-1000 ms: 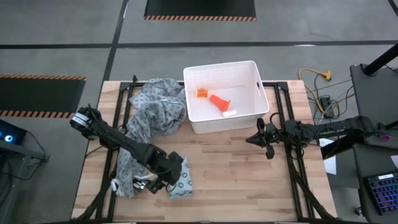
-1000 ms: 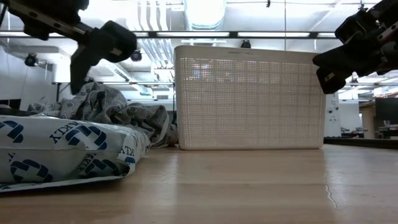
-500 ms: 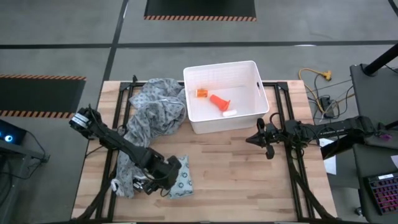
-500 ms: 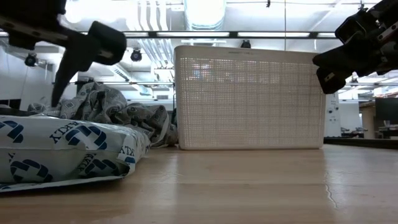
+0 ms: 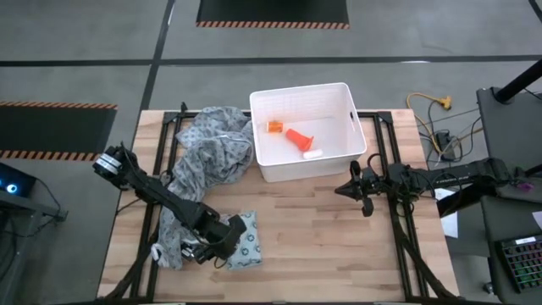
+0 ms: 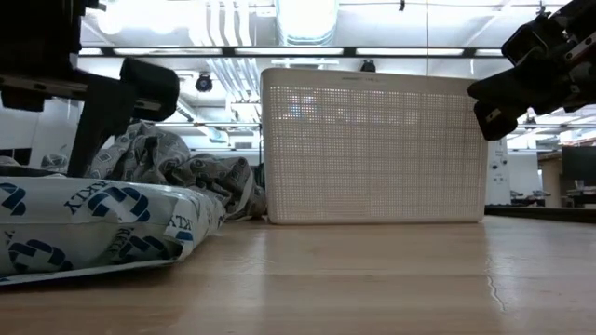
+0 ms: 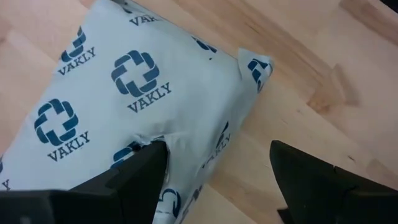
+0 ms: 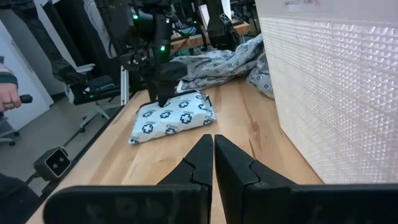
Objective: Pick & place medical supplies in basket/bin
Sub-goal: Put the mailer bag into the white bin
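The pale packet [image 5: 247, 241] with dark ring marks lies flat on the wood near the table's near-left part, also seen in the left wrist view [image 7: 118, 93] and the low view [image 6: 102, 228]. My left gripper [image 5: 222, 241] is open and low over the packet's edge [image 7: 214, 158]. The white perforated bin [image 5: 347, 148] stands at the far middle. It holds an orange tapered piece [image 5: 298, 138], a small orange piece [image 5: 275, 126] and a white piece [image 5: 312, 155]. My right gripper [image 5: 366, 193] is shut and hovers off the bin's right near corner. My left gripper touches the packet with one finger [image 7: 140, 171] only. That finger comes down from above onto the packet's top [image 7: 152, 138] close to its edge, and the wrapper creases there. The other finger [image 7: 305, 177] stands over bare wood beside the packet. The packet lies flat on the table.
A crumpled grey patterned cloth [image 5: 207, 152] lies left of the bin and reaches down toward the packet. Bare wood [image 5: 339, 246] spreads between the packet and the right arm. A person's hand [image 8: 9, 93] shows in the room beyond the table.
My left gripper has moved down and toward the table's near-left, onto the packet. The packet has shifted slightly under it. My right arm has kept still.
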Action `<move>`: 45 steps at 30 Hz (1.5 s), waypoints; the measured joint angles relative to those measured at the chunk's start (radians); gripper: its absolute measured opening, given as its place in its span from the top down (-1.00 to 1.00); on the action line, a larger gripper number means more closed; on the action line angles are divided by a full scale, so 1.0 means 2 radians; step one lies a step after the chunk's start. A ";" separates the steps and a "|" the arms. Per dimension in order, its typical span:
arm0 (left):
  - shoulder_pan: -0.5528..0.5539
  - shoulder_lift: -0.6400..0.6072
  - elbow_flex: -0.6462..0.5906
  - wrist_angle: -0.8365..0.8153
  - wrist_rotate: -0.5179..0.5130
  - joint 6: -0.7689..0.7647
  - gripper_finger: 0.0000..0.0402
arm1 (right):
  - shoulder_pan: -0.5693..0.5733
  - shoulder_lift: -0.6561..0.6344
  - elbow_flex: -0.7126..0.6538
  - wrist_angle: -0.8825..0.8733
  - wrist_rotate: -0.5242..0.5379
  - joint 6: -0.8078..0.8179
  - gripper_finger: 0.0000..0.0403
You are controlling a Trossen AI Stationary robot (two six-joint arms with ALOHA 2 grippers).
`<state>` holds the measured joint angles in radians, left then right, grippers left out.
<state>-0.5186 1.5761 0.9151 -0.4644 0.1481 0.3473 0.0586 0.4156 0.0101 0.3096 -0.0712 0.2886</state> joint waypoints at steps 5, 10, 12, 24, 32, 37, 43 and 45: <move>0.000 -0.001 -0.021 0.044 -0.003 0.013 -0.34 | 0.000 0.000 0.000 0.000 0.021 0.000 0.96; 0.000 0.000 -0.025 0.064 -0.013 0.037 -0.33 | 0.000 0.000 0.000 0.000 0.024 0.000 0.96; 0.000 0.003 -0.026 0.065 -0.014 0.042 -0.27 | 0.000 0.000 0.000 0.000 0.024 0.000 0.96; 0.000 0.041 -0.025 0.089 -0.013 0.045 0.32 | 0.000 0.000 0.000 0.000 0.024 0.005 0.96; 0.000 0.064 -0.025 0.102 -0.010 0.036 0.51 | 0.000 0.000 0.000 0.000 0.024 0.012 0.96; 0.000 0.054 -0.025 0.103 -0.010 0.010 0.75 | 0.000 0.000 0.000 0.000 0.024 0.012 0.96; 0.000 0.022 -0.025 0.099 -0.010 -0.037 0.97 | 0.000 0.000 0.000 0.000 0.024 0.012 0.96; 0.001 0.006 -0.026 0.096 -0.010 -0.058 0.99 | 0.000 0.000 0.000 0.000 0.024 0.012 0.96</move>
<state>-0.5163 1.5878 0.8631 -0.2717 0.1280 0.2321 0.0586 0.4152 0.0101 0.3103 -0.0231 0.3116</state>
